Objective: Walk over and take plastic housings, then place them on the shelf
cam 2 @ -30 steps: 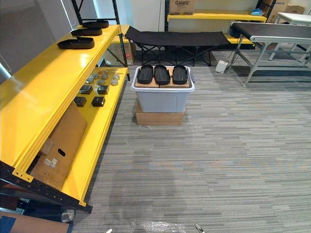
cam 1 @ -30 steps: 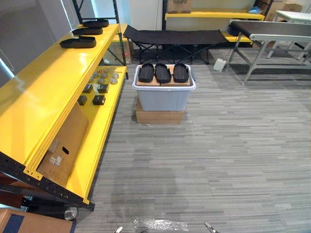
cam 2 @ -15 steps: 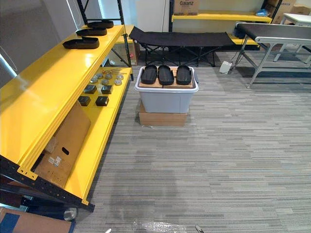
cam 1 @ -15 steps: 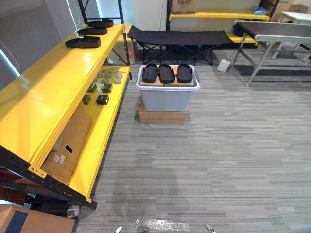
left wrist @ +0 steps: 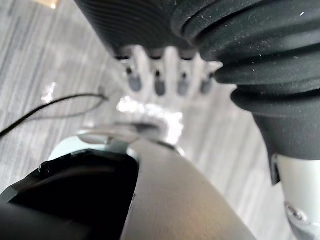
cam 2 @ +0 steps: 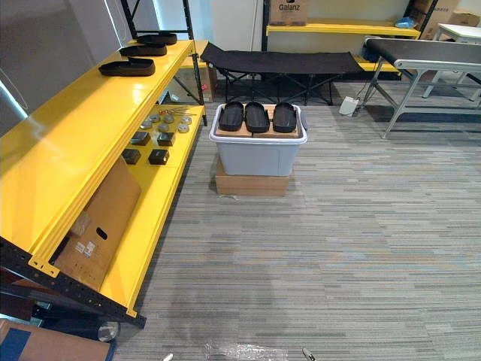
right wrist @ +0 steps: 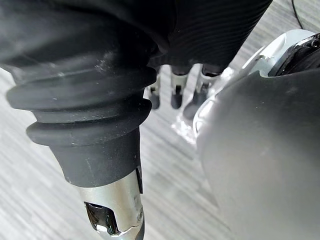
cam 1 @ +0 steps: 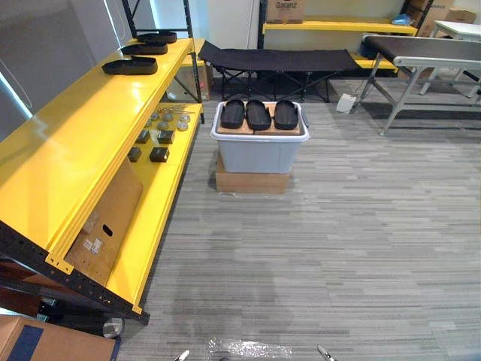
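Plastic housings (cam 1: pixel 258 114), three black ones side by side, sit on top of the grey bin (cam 1: pixel 258 154), which stands on a cardboard box (cam 1: pixel 252 182) out on the floor (cam 1: pixel 346 226) ahead. And look at the yellow shelf (cam 1: pixel 83 143) along the robot's left: three shelved housings (cam 1: pixel 131 66) lie at the far end of its top deck, so by my reckoning part of the job is done and three remain to fetch. Right now it's the walk-over phase, with a wide stretch of floor between robot and bin. The left hand (left wrist: pixel 165 75) hangs low, fingers straight and relaxed toward the floor, holding nothing. The right hand (right wrist: pixel 175 92) is the same, loose and empty. Both are well apart from the housings on the bin.
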Controlling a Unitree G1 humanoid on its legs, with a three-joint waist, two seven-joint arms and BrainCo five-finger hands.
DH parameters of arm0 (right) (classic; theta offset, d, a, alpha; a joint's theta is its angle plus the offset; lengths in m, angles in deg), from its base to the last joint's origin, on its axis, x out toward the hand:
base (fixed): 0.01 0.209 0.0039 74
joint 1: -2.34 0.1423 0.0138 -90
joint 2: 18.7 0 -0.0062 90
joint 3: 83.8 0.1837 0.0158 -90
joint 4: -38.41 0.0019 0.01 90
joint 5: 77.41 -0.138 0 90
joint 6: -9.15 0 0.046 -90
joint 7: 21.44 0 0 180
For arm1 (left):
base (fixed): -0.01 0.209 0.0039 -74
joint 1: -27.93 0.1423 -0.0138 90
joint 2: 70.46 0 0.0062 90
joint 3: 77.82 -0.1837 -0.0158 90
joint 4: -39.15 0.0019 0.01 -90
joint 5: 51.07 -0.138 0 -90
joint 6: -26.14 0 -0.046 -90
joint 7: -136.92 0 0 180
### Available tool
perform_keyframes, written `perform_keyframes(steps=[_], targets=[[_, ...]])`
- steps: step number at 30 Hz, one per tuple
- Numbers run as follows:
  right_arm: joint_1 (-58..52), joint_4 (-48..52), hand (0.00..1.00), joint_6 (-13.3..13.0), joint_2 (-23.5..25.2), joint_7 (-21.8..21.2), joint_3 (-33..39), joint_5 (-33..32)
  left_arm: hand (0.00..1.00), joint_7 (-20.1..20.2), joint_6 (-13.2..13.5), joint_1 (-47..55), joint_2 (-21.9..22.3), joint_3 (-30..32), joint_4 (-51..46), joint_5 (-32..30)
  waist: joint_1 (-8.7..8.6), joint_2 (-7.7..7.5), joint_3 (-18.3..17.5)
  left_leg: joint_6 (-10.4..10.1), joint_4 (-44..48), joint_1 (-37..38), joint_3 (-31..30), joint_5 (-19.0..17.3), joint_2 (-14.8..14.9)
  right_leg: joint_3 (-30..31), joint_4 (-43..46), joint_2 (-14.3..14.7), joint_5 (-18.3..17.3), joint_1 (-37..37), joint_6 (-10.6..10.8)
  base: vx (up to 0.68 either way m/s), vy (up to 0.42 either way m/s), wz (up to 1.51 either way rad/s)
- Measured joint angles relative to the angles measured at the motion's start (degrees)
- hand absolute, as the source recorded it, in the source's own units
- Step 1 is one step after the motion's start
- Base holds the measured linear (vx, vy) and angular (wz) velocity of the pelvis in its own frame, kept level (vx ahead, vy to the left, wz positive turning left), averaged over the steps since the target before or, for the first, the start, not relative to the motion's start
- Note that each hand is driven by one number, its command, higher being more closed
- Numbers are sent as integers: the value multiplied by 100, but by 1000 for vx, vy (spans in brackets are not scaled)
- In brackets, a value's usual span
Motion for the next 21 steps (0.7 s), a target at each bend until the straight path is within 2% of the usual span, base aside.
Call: perform_keyframes(steps=[21], targets=[[-3, -18, 0, 1, 3, 2, 2, -1, 0, -55, 4, 11, -1, -7, 3, -7, 1, -5, 1, 1, 1, 31, 25, -1, 11, -14, -69, 37, 31, 87, -29, -2, 1, 0]])
